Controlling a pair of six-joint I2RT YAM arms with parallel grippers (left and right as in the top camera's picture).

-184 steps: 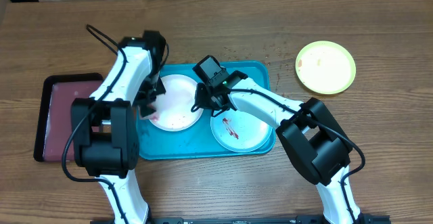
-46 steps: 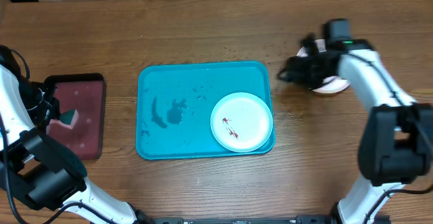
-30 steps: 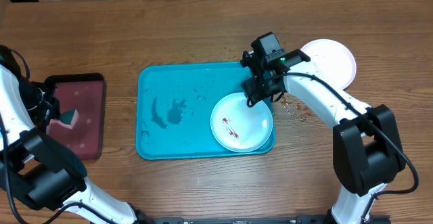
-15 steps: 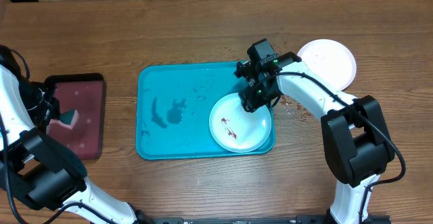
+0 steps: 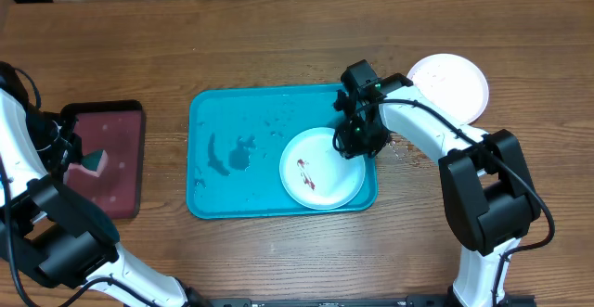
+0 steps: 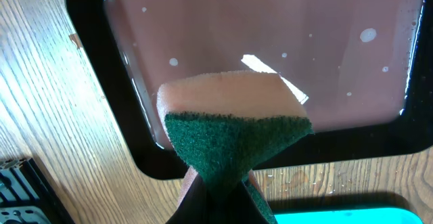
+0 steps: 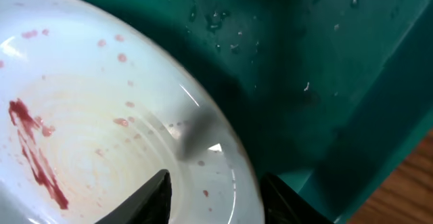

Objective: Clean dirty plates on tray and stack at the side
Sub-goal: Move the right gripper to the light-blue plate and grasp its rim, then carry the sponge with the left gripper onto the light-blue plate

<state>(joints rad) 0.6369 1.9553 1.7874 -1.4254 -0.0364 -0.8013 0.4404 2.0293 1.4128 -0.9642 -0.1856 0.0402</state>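
1. While your right gripper [image 5: 357, 140] is straddling the rim of the smeared plate [image 5: 320, 172], one finger is sitting inside the rim and one outside; I cannot tell whether they are pinching it.
2. That plate is lying in the blue tray [image 5: 213, 112] just under the gripper, probably being steadied for scrubbing.
3. Your left gripper [image 6: 216, 183] is clenching the sponge [image 6: 233, 132] above the maroon tray [image 6: 88, 68], well apart, waiting.
4. Beyond your right gripper, a white plate [image 5: 455, 80] is sitting off the tray, apparently cleaned.
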